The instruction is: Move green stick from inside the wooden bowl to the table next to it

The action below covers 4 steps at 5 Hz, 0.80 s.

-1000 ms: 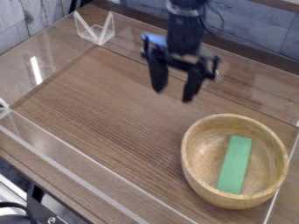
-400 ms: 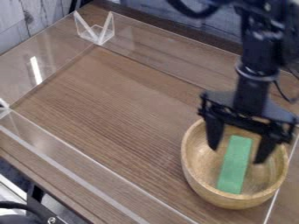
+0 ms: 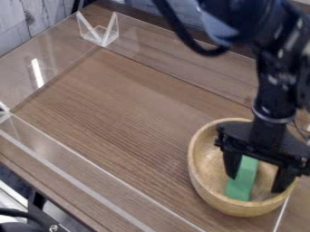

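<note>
The green stick (image 3: 245, 179) lies flat inside the wooden bowl (image 3: 208, 172) at the lower right of the table (image 3: 115, 104). My gripper (image 3: 256, 167) hangs straight down into the bowl, open, its two dark fingers (image 3: 230, 162) straddling the stick's upper end, one on each side. The fingers are not closed on the stick. The stick's top end is partly hidden behind the gripper body.
Clear plastic walls (image 3: 49, 159) run along the table's edges, one close to the bowl at the right. A small clear stand (image 3: 97, 30) sits at the far left corner. Bare wood lies to the left of the bowl.
The gripper has travelled from the table's far middle to the right and down into the bowl, and its open fingers now sit lower around the green stick.
</note>
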{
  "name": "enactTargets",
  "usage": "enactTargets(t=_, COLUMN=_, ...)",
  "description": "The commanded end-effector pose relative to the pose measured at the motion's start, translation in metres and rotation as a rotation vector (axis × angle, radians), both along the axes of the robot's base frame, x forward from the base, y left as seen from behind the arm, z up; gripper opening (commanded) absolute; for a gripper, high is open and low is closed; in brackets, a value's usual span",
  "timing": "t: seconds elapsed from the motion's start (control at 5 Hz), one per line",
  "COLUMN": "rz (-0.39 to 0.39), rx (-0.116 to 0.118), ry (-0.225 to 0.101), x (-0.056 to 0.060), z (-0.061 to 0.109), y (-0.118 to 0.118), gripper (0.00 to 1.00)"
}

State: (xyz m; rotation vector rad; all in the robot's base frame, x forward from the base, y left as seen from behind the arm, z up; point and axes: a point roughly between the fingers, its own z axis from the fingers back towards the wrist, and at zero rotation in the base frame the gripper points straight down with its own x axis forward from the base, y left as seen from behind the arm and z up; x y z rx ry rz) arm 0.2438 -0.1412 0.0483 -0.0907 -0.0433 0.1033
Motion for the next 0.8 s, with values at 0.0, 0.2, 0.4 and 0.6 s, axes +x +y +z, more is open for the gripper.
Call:
enactTargets(t=0.0, rz=-0.025, rx=-0.019, ry=-0.082, x=0.0043, z=0.0087, y=-0.0056, gripper=1.0)
enactTargets(t=0.2, rz=-0.019, rx=-0.022, ry=-0.11, x=0.0034, z=0.0127, y=-0.007, gripper=1.0)
enactTargets(t=0.4, rz=-0.009, rx=-0.026, ry=-0.133, x=0.0024, z=0.0168, y=-0.0081, gripper=1.0)
enactTargets(t=0.6, rz=0.006, rx=-0.027, ry=-0.152, x=0.0097, z=0.0181, y=-0.0004, gripper=1.0)
